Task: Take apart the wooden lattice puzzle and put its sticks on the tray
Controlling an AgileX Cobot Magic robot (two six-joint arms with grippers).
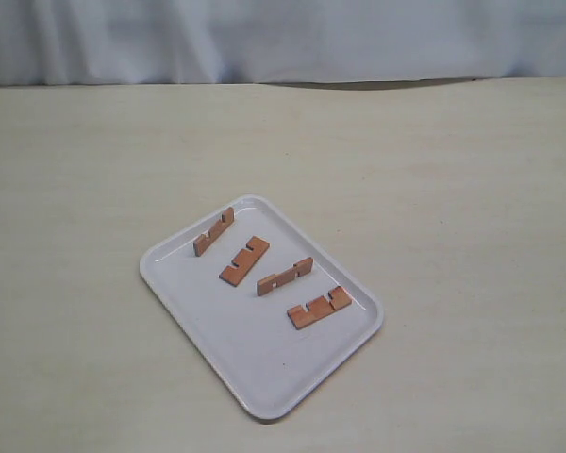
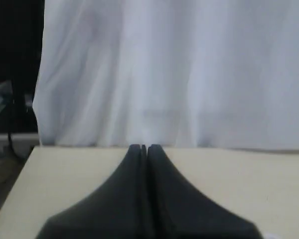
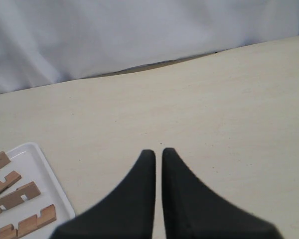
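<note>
- Claws first: the left claw (image 2: 144, 147) is closed, its two dark fingers pressed tip to tip with nothing between them. It hangs over bare counter (image 2: 239, 174), pointing at the white cloth (image 2: 189, 74).
- Right claw (image 3: 158, 152): fingers drawn almost together, only a thin slit between them, nothing held. It sits over bare counter, beside the tray (image 3: 50, 174) and clear of its corner.
- Neither claw shows in the exterior view.
- Seen from there, the tray (image 1: 264, 396) lies turned at an angle on the counter (image 1: 472, 236), one rounded corner nearest.
- All four sticks (image 1: 244, 261) lie on the tray, separate, none crossing or touching another.
- The nearest stick (image 1: 320, 308) lies flat close to the tray's right rim, notches on its far edge.
- Next back, the second stick (image 1: 285, 276) looks propped on its long edge near the tray's middle.
- The third stick (image 1: 244, 261) lies flat, its notches plain to see.
- The farthest stick (image 1: 214, 232) is just beside the far rim and seems to stand on edge; I can't tell whether it touches the rim.
- Beyond the tray runs bare counter, and the white cloth (image 1: 283, 38) hangs along the back.
</note>
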